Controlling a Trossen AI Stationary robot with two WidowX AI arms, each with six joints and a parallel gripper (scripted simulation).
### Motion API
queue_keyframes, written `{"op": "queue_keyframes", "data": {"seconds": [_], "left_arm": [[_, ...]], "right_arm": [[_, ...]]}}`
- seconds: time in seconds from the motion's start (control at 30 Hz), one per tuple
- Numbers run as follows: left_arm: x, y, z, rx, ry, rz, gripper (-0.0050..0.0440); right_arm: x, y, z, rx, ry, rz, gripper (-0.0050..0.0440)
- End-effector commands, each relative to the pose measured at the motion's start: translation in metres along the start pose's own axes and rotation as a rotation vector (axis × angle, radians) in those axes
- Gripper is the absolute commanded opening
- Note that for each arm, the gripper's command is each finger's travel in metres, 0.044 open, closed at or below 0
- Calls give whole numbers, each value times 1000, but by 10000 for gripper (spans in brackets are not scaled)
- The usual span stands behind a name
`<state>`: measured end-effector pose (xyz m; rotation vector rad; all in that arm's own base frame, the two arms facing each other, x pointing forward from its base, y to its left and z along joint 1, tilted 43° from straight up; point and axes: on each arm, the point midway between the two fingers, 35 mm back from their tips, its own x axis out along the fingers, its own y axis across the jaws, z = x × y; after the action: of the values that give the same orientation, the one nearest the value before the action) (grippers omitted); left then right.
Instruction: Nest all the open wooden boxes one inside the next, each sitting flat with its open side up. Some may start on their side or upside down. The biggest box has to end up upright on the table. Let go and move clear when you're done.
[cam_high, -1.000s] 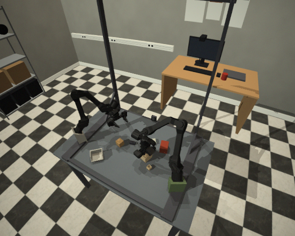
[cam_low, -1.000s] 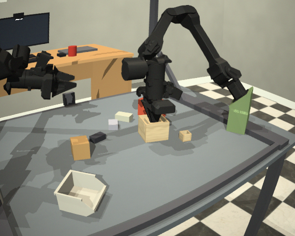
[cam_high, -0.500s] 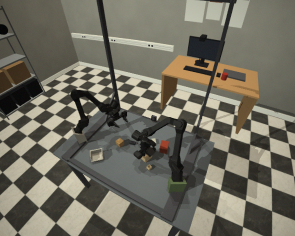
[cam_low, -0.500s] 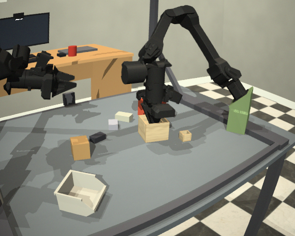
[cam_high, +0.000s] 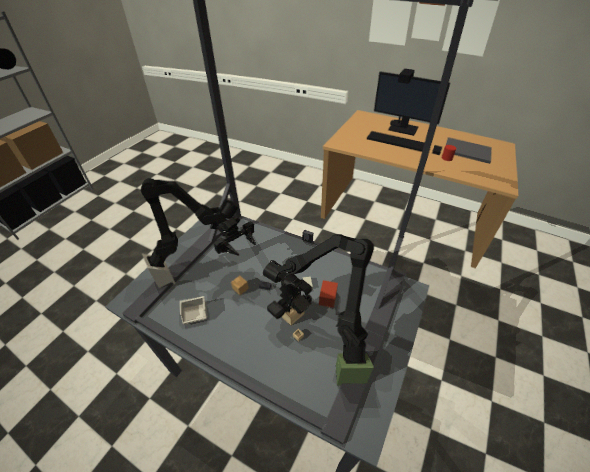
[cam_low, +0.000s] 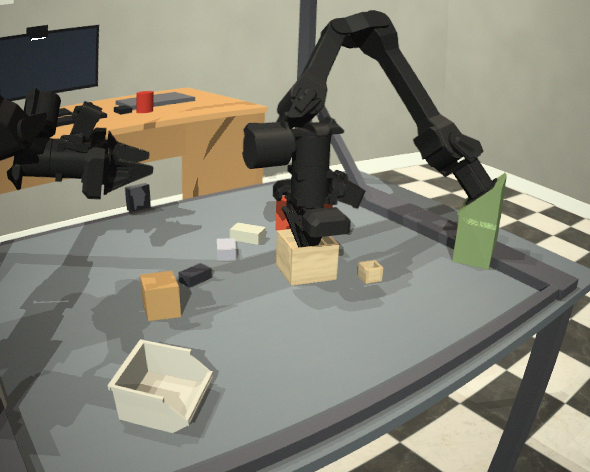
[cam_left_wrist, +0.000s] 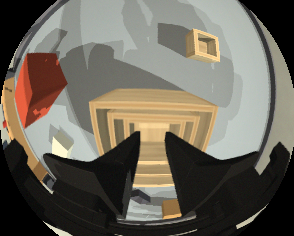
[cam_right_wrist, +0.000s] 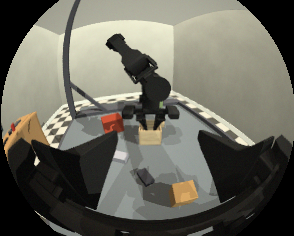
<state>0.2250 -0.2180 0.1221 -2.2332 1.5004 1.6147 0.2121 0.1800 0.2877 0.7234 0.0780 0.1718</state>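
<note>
2 boxes (cam_low: 314, 267) (cam_low: 370, 272) show pale wood grain.

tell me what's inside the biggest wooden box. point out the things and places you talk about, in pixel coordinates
Inside the biggest wooden box (cam_high: 293, 318) (cam_low: 314, 266) (cam_left_wrist: 152, 96) (cam_right_wrist: 150, 138), smaller open wooden boxes (cam_left_wrist: 152, 114) sit nested. The left tool (cam_high: 283, 314) (cam_low: 309, 244) (cam_left_wrist: 152, 135) (cam_right_wrist: 150, 132) covers part, so their exact number and the near corners stay unclear.

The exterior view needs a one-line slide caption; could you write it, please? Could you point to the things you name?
Left gripper (cam_high: 287, 307) (cam_low: 309, 244) (cam_left_wrist: 153, 134) (cam_right_wrist: 151, 127) reaching into nested wooden boxes (cam_high: 294, 317) (cam_low: 314, 267) (cam_left_wrist: 154, 95) (cam_right_wrist: 150, 138).
</note>
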Motion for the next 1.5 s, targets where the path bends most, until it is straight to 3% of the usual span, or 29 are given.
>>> {"op": "queue_keyframes", "data": {"seconds": [0.0, 0.03, 0.13, 0.23, 0.77, 1.03, 1.47], "left_arm": [[-5, 3, -6, 13, 21, -7, 187], [-4, 3, -5, 12, 19, -7, 187], [-4, 2, -4, 11, 17, -4, 115], [-4, 2, -4, 11, 16, -2, 95], [-4, 2, -4, 11, 16, -2, 2], [-5, 2, -5, 24, 19, -3, 0], [-29, 1, -9, 615, 19, -12, -4]], "right_arm": [[-1, 2, 5, 11, -10, 5, 400], [-1, 2, 5, 11, -10, 5, 400], [-1, 2, 5, 11, -10, 5, 400], [-1, 2, 5, 11, -10, 5, 400], [-1, 2, 5, 11, -10, 5, 400], [-1, 2, 5, 11, -10, 5, 400], [-1, 2, 5, 11, -10, 5, 400]]}}
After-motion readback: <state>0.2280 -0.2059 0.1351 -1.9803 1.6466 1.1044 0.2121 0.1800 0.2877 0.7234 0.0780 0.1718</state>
